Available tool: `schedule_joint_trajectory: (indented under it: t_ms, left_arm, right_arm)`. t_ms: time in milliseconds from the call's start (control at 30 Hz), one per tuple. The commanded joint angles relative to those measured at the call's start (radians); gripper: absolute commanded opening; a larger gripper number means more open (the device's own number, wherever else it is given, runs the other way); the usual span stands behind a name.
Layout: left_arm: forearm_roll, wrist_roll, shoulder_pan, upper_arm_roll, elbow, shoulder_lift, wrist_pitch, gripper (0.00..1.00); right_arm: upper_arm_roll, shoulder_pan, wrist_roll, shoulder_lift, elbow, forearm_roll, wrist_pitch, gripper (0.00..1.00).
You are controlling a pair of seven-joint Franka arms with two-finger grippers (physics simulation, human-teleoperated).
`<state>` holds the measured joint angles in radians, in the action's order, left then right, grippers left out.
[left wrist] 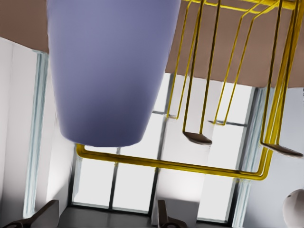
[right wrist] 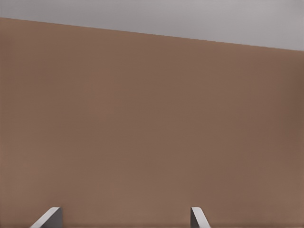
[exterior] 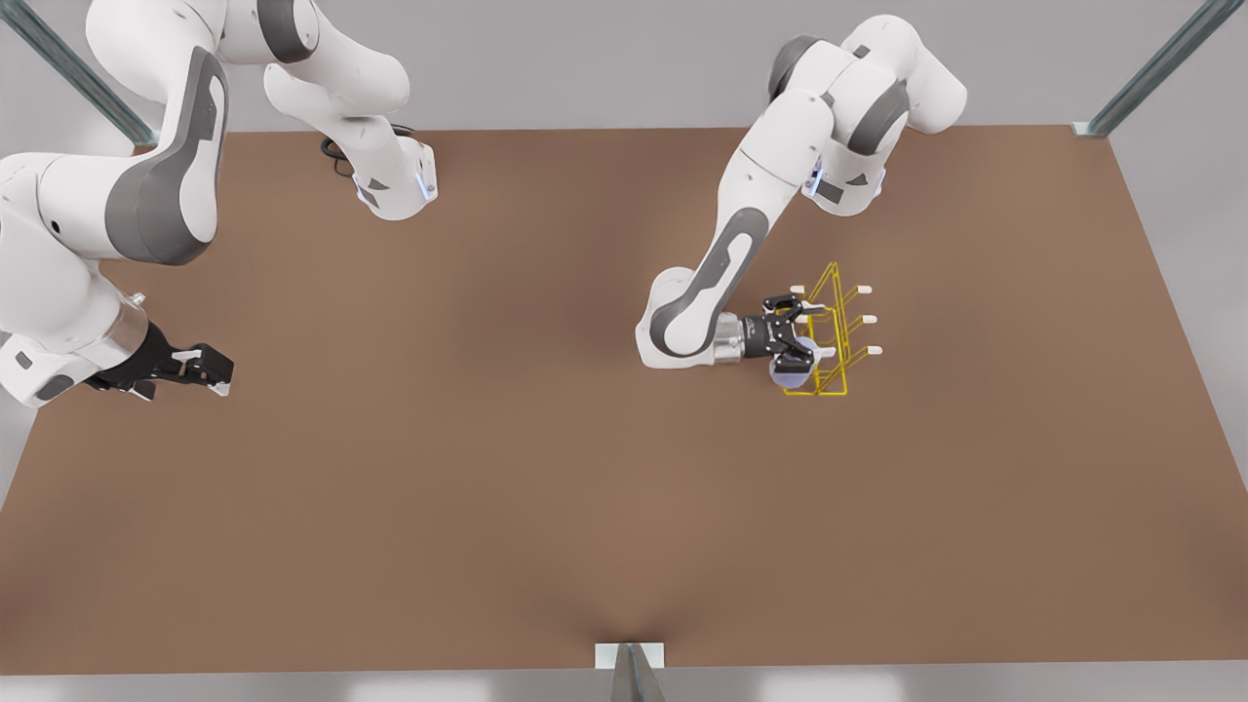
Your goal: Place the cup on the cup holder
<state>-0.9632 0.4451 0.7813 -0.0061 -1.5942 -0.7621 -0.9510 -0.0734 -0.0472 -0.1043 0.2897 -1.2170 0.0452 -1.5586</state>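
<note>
Front view, table: brown table with metal frame struts at its far corners and one bracket at the middle of the near edge.
Front view, cup holder: yellow wire cup holder stands on the table toward the front view's right, with white-tipped pegs sticking out to both sides.
Front view, left gripper: left gripper reaches in level from the front view's left and sits right against the rack, its black fingers spread apart, one on the far side and one on the near side.
Front view, cup: lavender-blue cup sits at the near finger of that gripper, just beside the rack's near base loop; I cannot tell whether it touches the wire or a peg.
Front view, right gripper: right gripper hangs low over the table at the front view's left edge, well apart from the rack, waiting; its fingers look well apart here.
Left wrist view, cup: cup looms large with its narrow closed end pointing down in the picture, beyond the two dark fingertips, which stand apart and do not clasp it.
Left wrist view, cup holder: yellow wires of the holder run just beside the cup and past it.
Right wrist view, table: bare brown tabletop.
Right wrist view, fingers: two pale fingertips stand well apart, nothing between them.
</note>
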Motion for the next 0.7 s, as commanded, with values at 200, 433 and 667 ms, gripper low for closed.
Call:
schedule_joint_trajectory:
  t_ms: [200, 433, 667]
  left_arm:
    - [0.925, -0.195, -0.019, 0.461, 0.315, 0.268, -0.419, 1.00]
    - [0.799, -0.763, -0.623, -0.103, 0.442, 0.375, -0.704, 1.00]
    - [0.732, -0.918, -0.772, -0.256, 0.276, 0.515, -0.738, 1.00]
  right_arm:
    - [0.000, 0.000, 0.000, -0.001, 0.001, -0.001, 0.000, 1.00]
    - [0.000, -0.005, -0.002, -0.001, -0.001, 0.001, 0.000, 1.00]
    - [0.000, -0.005, -0.002, 0.000, -0.001, 0.001, 0.000, 1.00]
